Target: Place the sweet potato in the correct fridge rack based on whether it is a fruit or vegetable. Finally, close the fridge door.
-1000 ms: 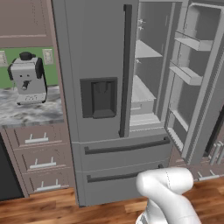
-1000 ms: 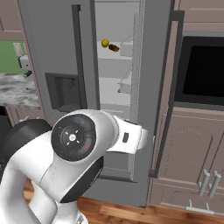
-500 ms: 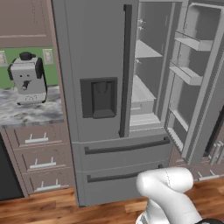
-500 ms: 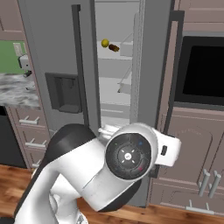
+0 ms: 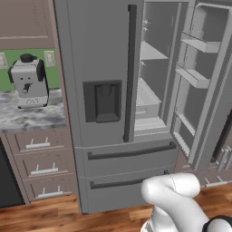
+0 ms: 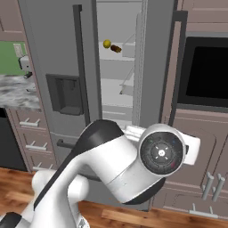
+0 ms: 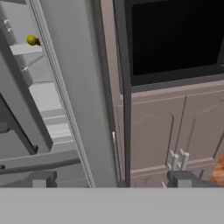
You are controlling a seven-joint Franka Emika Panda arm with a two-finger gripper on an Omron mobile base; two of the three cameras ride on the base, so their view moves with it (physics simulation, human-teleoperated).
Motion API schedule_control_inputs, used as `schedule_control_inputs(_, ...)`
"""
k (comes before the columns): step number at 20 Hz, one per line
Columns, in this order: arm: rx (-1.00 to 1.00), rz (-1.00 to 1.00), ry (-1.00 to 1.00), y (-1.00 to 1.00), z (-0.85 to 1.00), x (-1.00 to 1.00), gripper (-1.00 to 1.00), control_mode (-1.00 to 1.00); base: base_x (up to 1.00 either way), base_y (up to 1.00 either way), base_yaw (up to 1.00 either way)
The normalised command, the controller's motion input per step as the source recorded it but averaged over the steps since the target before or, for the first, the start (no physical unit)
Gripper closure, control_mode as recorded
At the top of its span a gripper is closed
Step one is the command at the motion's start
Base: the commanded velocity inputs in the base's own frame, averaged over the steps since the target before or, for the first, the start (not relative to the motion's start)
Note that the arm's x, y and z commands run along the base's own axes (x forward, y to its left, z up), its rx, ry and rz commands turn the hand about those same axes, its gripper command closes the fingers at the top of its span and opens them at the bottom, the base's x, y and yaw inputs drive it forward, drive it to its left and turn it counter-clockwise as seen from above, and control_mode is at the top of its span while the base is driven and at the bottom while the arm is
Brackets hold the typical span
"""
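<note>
**Sweet potato on the upper rack, door open**

The sweet potato point(image 6: 116, 48), one small dark reddish-brown stub, lies on the upper fridge rack point(image 6: 116, 57), just beside one round yellow fruit point(image 6: 107, 43). The fridge door point(image 5: 206, 86) stands open. Since half a second ago the arm's big joint has swung further right in the right base view. The jaws point(image 7: 112, 180) are spread wide, holding nothing, facing the door edge and one dark oven point(image 7: 175, 37).
</note>
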Motion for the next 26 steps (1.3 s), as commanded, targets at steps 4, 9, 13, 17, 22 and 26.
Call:
schedule_control_inputs(4,0.00,0.00,0.00,-0.13,-0.16,0.42,-1.00,-1.00,0.00,0.00,0.00)
schedule_control_inputs(9,0.00,0.00,0.00,-0.23,-0.10,0.39,-1.00,-1.00,0.00,0.00,0.00)
schedule_control_inputs(13,0.00,0.01,0.00,-0.33,-0.06,0.30,-1.00,-1.00,0.00,0.00,0.00)
schedule_control_inputs(17,0.00,0.00,0.00,-0.26,-0.09,0.45,-1.00,-1.00,0.00,0.00,0.00)
schedule_control_inputs(22,0.00,0.01,0.00,-0.29,-0.15,0.45,-1.00,-1.00,0.00,0.00,0.00)
schedule_control_inputs(26,0.00,0.02,0.00,-0.31,-0.06,0.40,-1.00,-1.00,0.00,0.00,0.00)
